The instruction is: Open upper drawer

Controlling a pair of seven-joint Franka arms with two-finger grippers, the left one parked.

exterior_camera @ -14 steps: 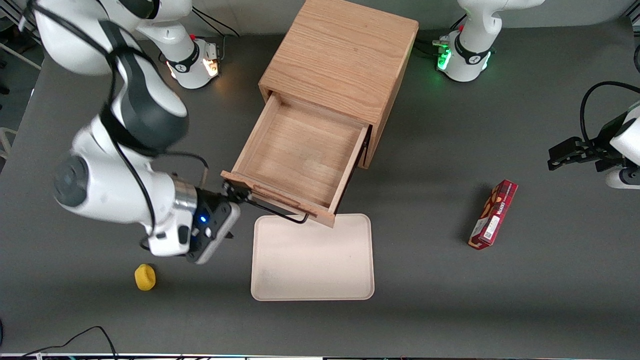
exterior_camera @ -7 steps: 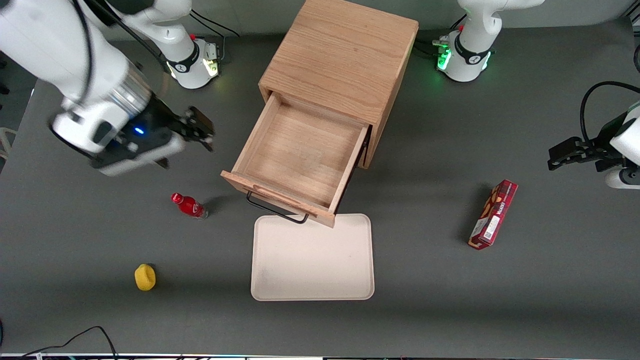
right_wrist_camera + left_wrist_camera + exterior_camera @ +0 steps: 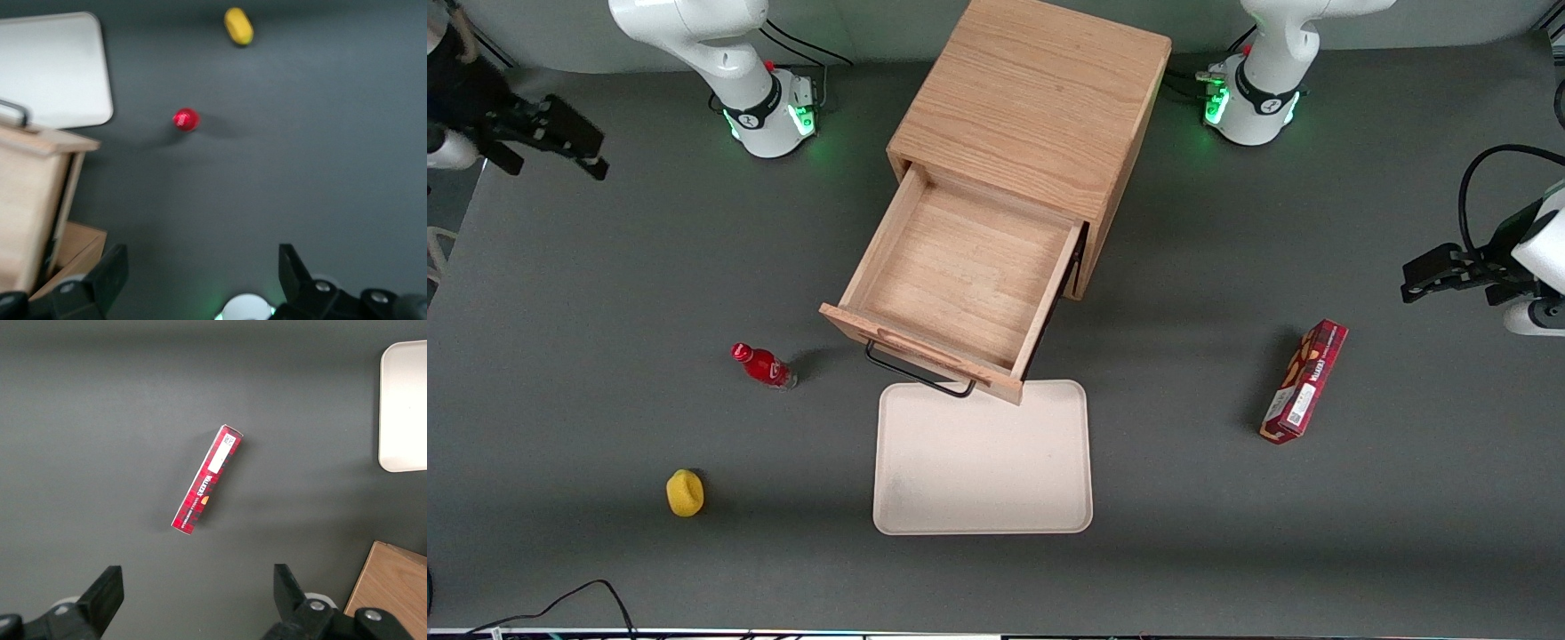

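The upper drawer (image 3: 960,276) of the oak cabinet (image 3: 1032,98) stands pulled far out, its inside bare. Its black wire bar handle (image 3: 916,373) hangs over the edge of the tray. The drawer's front and handle also show in the right wrist view (image 3: 40,143). The lower drawer is hidden under it. My right gripper (image 3: 560,142) is open and empty, high above the table's edge at the working arm's end, well away from the cabinet. In the right wrist view its fingers (image 3: 110,273) stand wide apart with nothing between them.
A beige tray (image 3: 983,458) lies in front of the drawer. A red bottle (image 3: 763,365) stands beside the drawer front, a yellow object (image 3: 685,492) nearer the front camera. A red box (image 3: 1304,380) lies toward the parked arm's end.
My right gripper let go of the drawer handle, then swung up and away to the table's working-arm end. The red bottle it had covered came into view. The drawer stayed open.
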